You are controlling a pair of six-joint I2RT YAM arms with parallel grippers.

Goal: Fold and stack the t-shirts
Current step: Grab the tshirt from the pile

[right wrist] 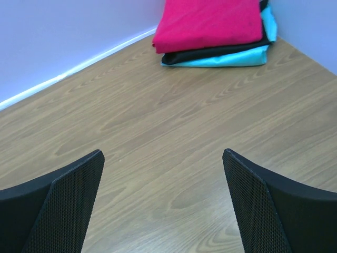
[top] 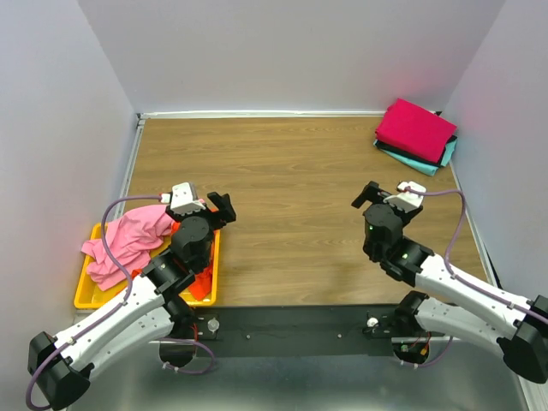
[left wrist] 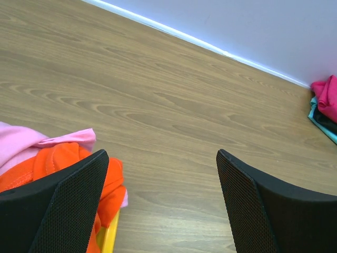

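A crumpled light pink t-shirt and a bright orange t-shirt lie heaped in the yellow tray at the left. Three folded t-shirts are stacked in the far right corner: magenta on top, a dark one under it, teal at the bottom. My left gripper hovers open just right of the tray, empty. On the right, over bare wood, my right gripper is open and empty too.
The wooden table is walled on three sides by pale panels. The yellow tray's edge shows beside my left finger. A dark metal rail carries both arm bases at the near edge.
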